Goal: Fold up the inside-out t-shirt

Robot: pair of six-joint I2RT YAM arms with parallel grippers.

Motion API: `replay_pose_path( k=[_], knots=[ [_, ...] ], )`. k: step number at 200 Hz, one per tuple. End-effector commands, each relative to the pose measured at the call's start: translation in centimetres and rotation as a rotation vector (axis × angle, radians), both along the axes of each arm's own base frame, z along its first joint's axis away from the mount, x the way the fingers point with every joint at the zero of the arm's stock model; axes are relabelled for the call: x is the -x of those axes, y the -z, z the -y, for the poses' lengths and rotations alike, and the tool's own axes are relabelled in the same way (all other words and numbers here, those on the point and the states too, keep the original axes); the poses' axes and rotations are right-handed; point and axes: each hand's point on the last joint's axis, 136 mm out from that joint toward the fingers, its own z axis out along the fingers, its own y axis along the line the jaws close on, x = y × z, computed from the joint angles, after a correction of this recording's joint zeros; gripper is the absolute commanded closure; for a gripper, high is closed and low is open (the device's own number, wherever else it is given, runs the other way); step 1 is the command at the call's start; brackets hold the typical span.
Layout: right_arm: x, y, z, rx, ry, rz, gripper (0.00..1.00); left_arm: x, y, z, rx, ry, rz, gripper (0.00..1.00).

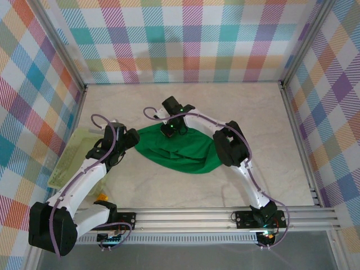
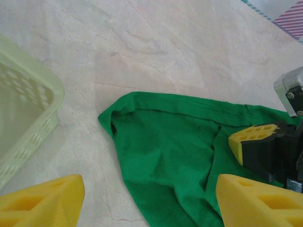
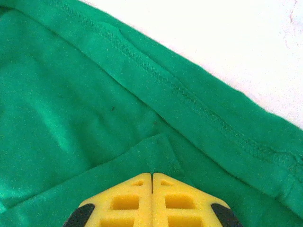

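One t-shirt (image 1: 180,151) pinched in clenched right fingers (image 3: 173,201); left fingers (image 2: 255,198) released near mesh basket (image 2: 33,137)

Top view looks down from behind; close wrist views past left pincer (image 2: 149,208) and right pincer (image 3: 151,182) share the inside-out t-shirt (image 1: 180,154).

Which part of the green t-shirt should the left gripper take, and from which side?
Probably the hemmed corner of the t-shirt nearest the basket, from the basket side: it points that way, with bare table around it. The right gripper pinches cloth near the far hem.
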Motion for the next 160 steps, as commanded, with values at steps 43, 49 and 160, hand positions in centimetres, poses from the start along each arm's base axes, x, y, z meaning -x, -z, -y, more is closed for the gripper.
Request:
replay_pose_path(
  k=[43, 49, 160],
  knots=[
    [1.3, -10.0, 3.3, -0.113, 0.082, 0.179, 1.0, -1.6, 1.0, 0.2, -0.029, 0.012, -0.074, 0.28],
    [1.5, -10.7, 3.8, -0.12, 0.1, 0.193, 1.0, -1.7, 1.2, 0.2, -0.033, 0.01, -0.086, 0.28],
    [7.9, -22.0, 32.7, -0.216, 0.966, 0.433, 1.0, -4.7, 6.6, -0.7, -0.178, -0.06, -0.352, 0.34]
  ],
)
